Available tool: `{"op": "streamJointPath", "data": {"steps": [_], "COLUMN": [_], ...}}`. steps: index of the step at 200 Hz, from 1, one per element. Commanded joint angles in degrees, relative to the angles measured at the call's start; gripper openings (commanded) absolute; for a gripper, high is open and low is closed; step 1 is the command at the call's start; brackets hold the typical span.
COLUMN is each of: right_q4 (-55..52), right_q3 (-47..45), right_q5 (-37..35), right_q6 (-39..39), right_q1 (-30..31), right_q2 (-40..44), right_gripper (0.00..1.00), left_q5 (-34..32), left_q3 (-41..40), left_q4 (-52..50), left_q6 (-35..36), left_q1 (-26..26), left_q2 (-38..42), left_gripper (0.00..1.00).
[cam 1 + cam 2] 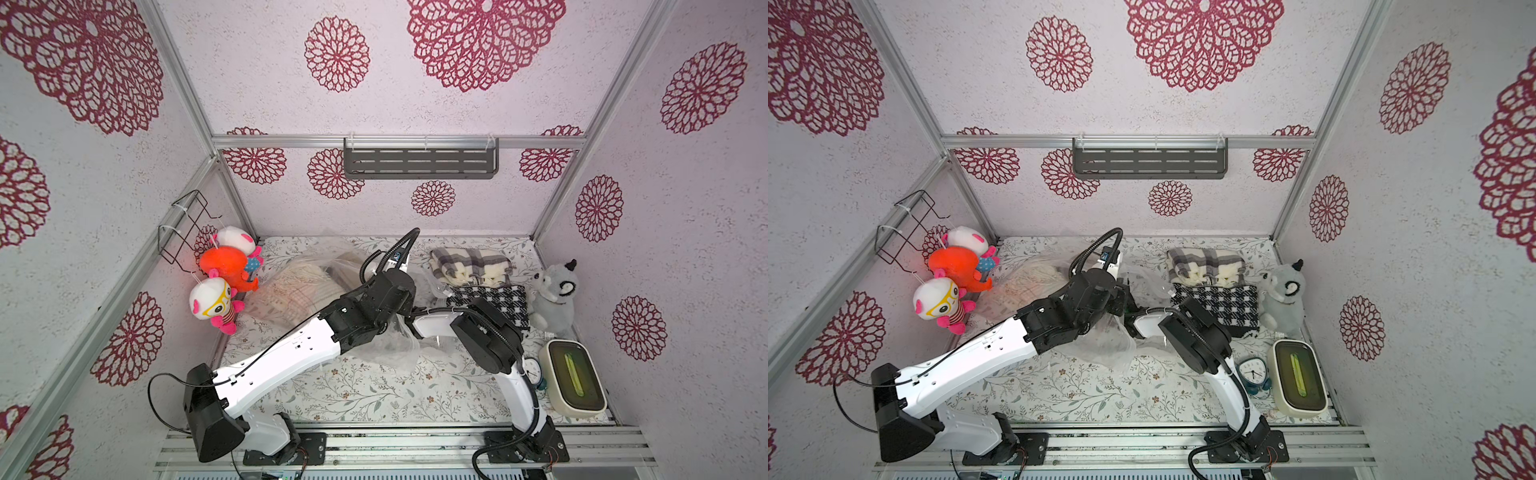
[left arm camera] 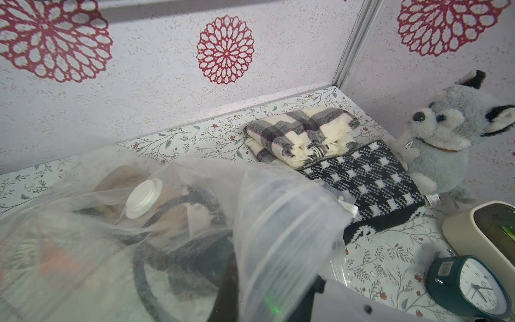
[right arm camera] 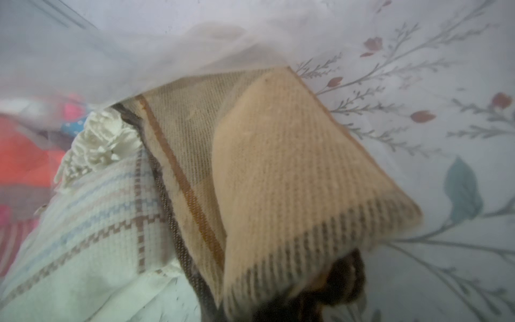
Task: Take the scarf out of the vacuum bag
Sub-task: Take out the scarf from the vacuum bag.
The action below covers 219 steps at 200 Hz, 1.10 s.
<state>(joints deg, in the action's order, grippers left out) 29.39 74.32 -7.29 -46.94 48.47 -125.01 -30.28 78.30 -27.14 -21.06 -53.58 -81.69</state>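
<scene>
Tan scarf (image 3: 278, 181) clamped by right fingers (image 3: 344, 278) inside vacuum bag (image 2: 278, 223); left fingers (image 2: 229, 287) pinch bag.

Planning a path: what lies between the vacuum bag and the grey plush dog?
A black-and-white checked scarf, shown in the left wrist view.
</scene>
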Motion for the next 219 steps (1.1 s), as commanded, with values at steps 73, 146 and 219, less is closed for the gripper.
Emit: {"op": "streamJointPath", "data": {"steps": [73,146,219], "right_q4": [-4.69,-10.07,-12.73], "right_q3": [-16.71,-30.06,-36.52], "right_q5": [-0.45,-4.03,2.3], "right_q6": [4.18,7.51,9.18], "right_q1": [3.24,5.24,-3.41], "right_q2": [19.27,37.97,47.33], "right_gripper": [0.0,0.0,0.0], "left_q5": [-0.04,1.5,3.55], "left_q3": [-2.07,-5.44,-9.03], "left_q4": [4.77,7.57,9.1], "left_q6": [0.07,-1.52,-3.46], "left_q1": [4.62,4.86,2.22], "left_q2": [-2.68,-3.21,0.71], "left_gripper": [0.0,0.0,0.0]}}
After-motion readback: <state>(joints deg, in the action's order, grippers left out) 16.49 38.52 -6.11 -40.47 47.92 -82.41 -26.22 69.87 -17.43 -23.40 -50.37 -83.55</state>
